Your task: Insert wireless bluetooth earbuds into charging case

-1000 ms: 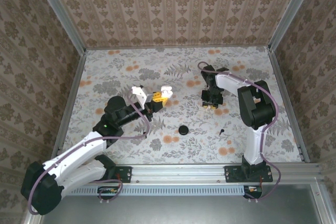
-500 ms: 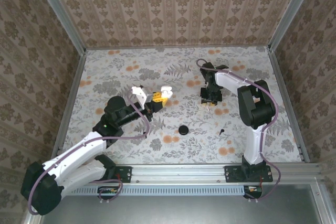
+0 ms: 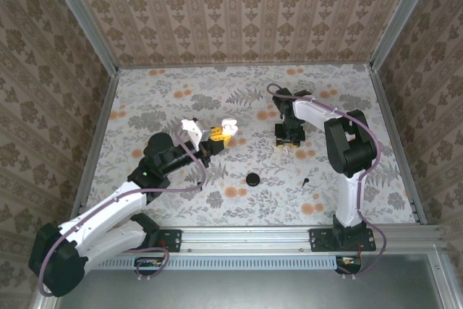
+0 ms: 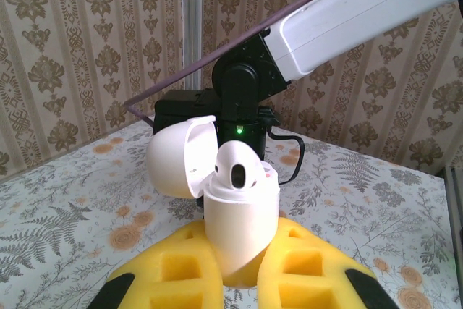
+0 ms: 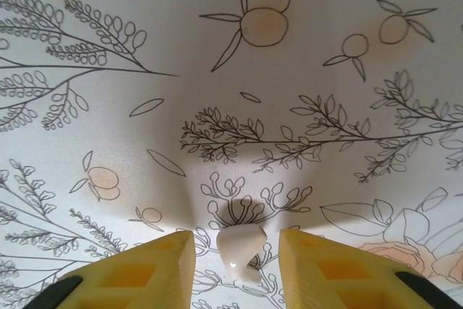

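Since a second ago the patterned wallpaper walls (image 3: 239,12) and the floral table (image 3: 181,208) between them look the same. The left arm (image 3: 108,215) has kept its pose, while the right arm (image 3: 347,150) has drawn slightly toward the table's middle. The left gripper (image 3: 217,135) stays clamped on the charging case (image 4: 239,215), holding it above the table with the lid tipped open. The right gripper (image 3: 287,139) is low over the table, and its yellow fingers (image 5: 152,265) have parted a little. They stand either side of a small white earbud (image 5: 239,247) lying on the cloth, touching neither side of it. Another white earbud (image 4: 239,171) sits in the case. A black disc (image 3: 252,179) and a tiny black piece (image 3: 307,180) lie unmoved on the near part of the table.
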Robot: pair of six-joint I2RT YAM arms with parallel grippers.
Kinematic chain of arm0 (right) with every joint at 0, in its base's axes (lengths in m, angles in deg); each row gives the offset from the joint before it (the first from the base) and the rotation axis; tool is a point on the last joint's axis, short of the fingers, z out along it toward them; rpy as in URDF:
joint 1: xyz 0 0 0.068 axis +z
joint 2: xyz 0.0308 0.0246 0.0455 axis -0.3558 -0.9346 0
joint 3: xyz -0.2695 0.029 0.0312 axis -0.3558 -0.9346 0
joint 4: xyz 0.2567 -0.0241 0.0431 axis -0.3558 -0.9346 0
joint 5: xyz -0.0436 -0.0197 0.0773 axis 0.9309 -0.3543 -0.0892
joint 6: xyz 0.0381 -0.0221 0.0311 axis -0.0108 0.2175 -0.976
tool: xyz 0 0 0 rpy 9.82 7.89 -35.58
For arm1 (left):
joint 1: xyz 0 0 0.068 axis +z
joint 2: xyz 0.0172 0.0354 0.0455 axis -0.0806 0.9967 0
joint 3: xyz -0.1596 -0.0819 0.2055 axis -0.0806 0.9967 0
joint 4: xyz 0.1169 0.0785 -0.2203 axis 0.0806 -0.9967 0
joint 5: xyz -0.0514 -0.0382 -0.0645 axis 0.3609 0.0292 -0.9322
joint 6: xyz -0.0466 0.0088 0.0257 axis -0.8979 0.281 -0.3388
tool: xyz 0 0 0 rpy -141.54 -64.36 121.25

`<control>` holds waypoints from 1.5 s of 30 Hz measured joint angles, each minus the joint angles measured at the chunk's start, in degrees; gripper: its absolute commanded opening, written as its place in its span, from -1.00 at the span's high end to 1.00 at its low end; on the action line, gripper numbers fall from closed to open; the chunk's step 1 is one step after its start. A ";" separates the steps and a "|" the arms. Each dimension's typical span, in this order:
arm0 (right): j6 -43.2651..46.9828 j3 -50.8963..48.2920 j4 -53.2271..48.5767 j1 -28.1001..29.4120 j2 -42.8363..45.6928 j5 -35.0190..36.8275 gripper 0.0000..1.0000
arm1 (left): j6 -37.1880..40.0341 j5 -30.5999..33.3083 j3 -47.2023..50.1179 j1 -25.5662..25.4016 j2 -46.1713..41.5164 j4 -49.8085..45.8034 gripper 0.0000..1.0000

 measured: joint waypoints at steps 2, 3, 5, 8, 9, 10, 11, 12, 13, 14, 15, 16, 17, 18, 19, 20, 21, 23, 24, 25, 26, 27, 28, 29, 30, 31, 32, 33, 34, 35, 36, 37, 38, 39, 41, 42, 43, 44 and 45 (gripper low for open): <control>0.13 0.00 0.00 0.09 -0.44 0.04 0.37 | -0.02 0.00 0.00 0.00 0.00 0.00 1.00; 0.17 0.00 0.00 0.09 -0.66 0.11 0.39 | -0.02 0.00 0.00 0.00 -0.02 0.00 1.00; 0.20 0.07 -0.15 0.20 -0.94 0.46 0.43 | 0.00 0.00 0.00 0.00 -0.02 0.00 1.00; 0.24 0.22 -0.55 0.20 -0.96 0.90 0.54 | 0.00 0.00 0.02 0.00 -0.22 -0.20 1.00; 0.39 0.22 -0.61 0.17 -0.96 0.96 0.56 | -0.02 0.00 0.00 0.00 -0.37 -0.31 1.00; 0.39 0.22 -0.63 0.17 -0.96 1.03 0.58 | -0.02 0.00 0.00 0.00 -0.48 -0.33 1.00; 0.42 0.24 -0.63 0.20 -0.96 1.03 0.59 | 0.00 0.02 0.00 0.00 -0.55 -0.35 1.00; 0.44 0.24 -0.63 0.20 -0.96 1.05 0.59 | -0.02 0.02 0.02 0.00 -0.61 -0.35 1.00; 0.44 0.24 -0.63 0.20 -0.94 1.05 0.60 | 0.00 0.02 0.00 0.00 -0.66 -0.35 1.00; 0.42 0.24 -0.63 0.20 -0.90 1.05 0.61 | -0.02 0.02 0.00 0.00 -0.68 -0.35 1.00; 0.42 0.22 -0.61 0.20 -0.81 1.05 0.62 | -0.02 0.02 0.02 0.00 -0.68 -0.35 1.00; 0.42 0.11 -0.50 0.20 -0.61 1.03 0.64 | -0.02 0.04 0.00 0.00 -0.68 -0.35 1.00; 0.37 -0.22 -0.26 0.20 -0.22 1.03 0.66 | -0.02 0.04 0.00 0.00 -0.68 -0.33 1.00; 0.37 -0.76 -0.02 0.20 0.42 1.03 0.67 | -0.02 0.04 0.02 0.07 -0.68 -0.33 1.00; 0.37 -1.40 0.20 0.20 1.22 1.01 0.68 | -0.04 0.09 0.00 0.07 -0.66 -0.33 1.00; 0.35 -2.05 0.24 0.20 2.29 1.01 0.70 | -0.04 0.11 0.02 0.22 -0.66 -0.20 1.00; 0.33 -2.56 0.24 0.20 3.48 1.01 0.70 | -0.04 0.17 0.00 0.26 -0.63 0.00 1.00; 0.15 -3.50 0.57 0.20 6.19 0.94 0.72 | -0.09 0.24 0.02 0.31 -0.52 0.57 1.00; 0.13 -3.98 0.76 0.20 7.80 0.81 0.73 | -0.13 0.24 0.02 0.31 -0.37 0.94 1.00; 0.11 -4.35 1.05 0.20 9.20 0.79 0.75 | -0.33 0.24 0.02 0.31 -0.22 1.22 1.00; -0.04 -4.85 1.46 0.20 10.97 0.63 0.76 | -0.50 0.24 0.02 0.31 0.02 1.57 1.00; -0.09 -5.29 1.84 0.28 12.81 0.50 0.77 | -0.57 0.24 0.02 0.31 0.28 1.92 1.00; -0.20 -5.62 2.16 0.33 14.34 0.37 0.78 | -0.74 0.22 0.02 0.31 0.50 2.25 1.00; -0.26 -5.97 2.54 0.50 16.28 0.13 0.78 | -0.96 0.22 0.02 0.31 0.79 2.80 1.00; -0.33 -6.27 2.91 0.74 18.32 -0.24 0.79 | -1.14 0.22 0.02 0.31 1.07 3.48 1.00; -0.44 -6.43 3.28 0.98 19.93 -0.61 0.81 | -1.38 0.24 0.02 0.31 1.42 4.15 1.00; -0.52 -6.54 3.76 1.36 21.97 -1.03 0.81 | -1.44 0.22 0.02 0.31 1.86 4.92 1.00; -0.72 -6.60 4.26 1.77 23.96 -1.53 0.82 | -1.60 0.22 0.02 0.28 2.34 5.73 1.00; -0.96 -6.62 4.90 2.12 25.73 -2.05 0.83 | -1.62 0.22 0.02 0.26 2.84 6.40 1.00; -1.38 -6.67 5.70 2.54 27.52 -2.45 0.82 | -1.62 0.17 0.00 0.26 3.50 7.28 1.00; -1.70 -6.69 6.49 2.93 29.24 -2.93 0.82 | -1.62 0.04 -0.04 0.26 4.22 7.96 1.00; -1.95 -6.71 7.15 3.21 30.77 -3.54 0.82 | -1.60 -0.04 -0.17 0.26 4.87 8.46 1.00; -2.25 -6.80 8.20 3.56 32.52 -4.20 0.83 | -1.57 -0.22 -0.39 0.26 5.62 8.87 1.00; -2.62 -6.88 9.20 3.85 34.18 -5.01 0.82 | -1.55 -0.44 -0.66 0.26 6.32 9.27 1.00; -3.43 -7.06 11.17 4.13 37.13 -6.86 0.82 | -1.53 -0.87 -1.33 0.24 7.37 9.84 1.00; -3.87 -7.21 12.37 4.13 38.56 -7.89 0.83 | -1.51 -1.14 -1.70 0.26 7.74 10.23 1.00; -4.50 -7.39 13.68 4.13 39.93 -8.94 0.82 | -1.46 -1.29 -1.97 0.24 7.96 10.49 1.00; -5.05 -7.65 15.08 4.15 41.24 -10.08 0.83 | -1.36 -1.44 -2.25 0.24 8.07 10.78 1.00; -5.53 -7.91 16.48 4.33 42.49 -11.19 0.83 | -1.31 -1.60 -2.47 0.24 8.15 11.15 1.00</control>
